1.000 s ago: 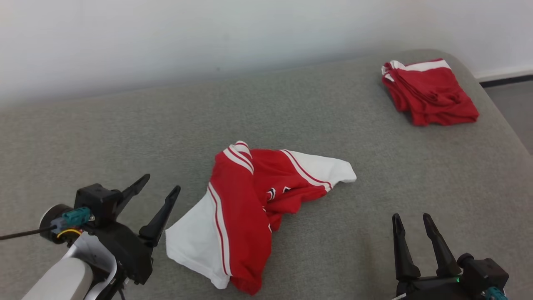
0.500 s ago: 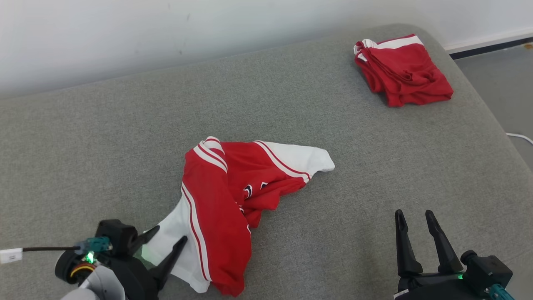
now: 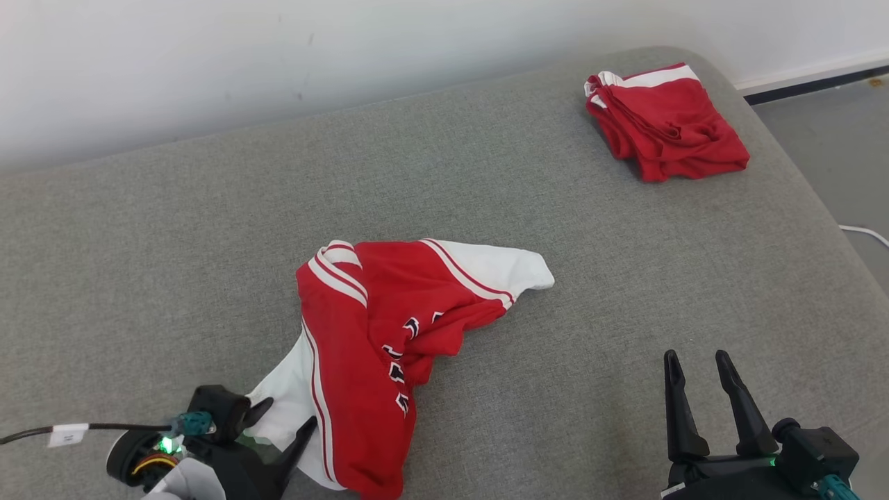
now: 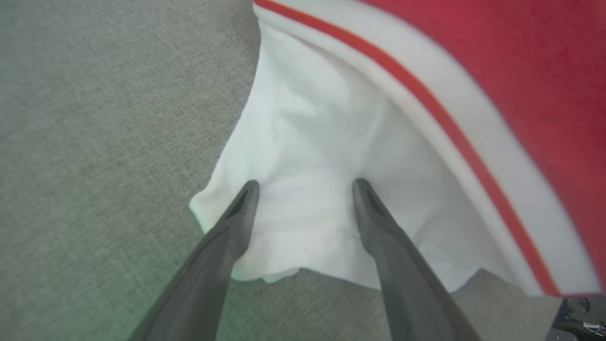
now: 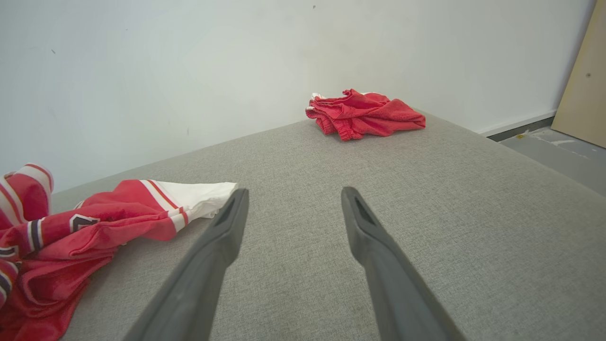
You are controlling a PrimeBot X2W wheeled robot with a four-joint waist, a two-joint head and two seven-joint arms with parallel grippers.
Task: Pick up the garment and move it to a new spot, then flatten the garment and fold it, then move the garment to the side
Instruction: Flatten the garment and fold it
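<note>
Red-and-white jersey is lying crumpled mid-couch, near the front edge. It's looking soft, light and floppy, so it's likely going to sag and bunch when lifted. The best hold is probably the white sleeve hem. Left claw is hanging spread, fingers straddling that hem, tips on the cloth, not pinching yet. Right claw is idling spread over bare couch, well apart from the jersey. Folded red garment is sitting loose at the far right corner.
</note>
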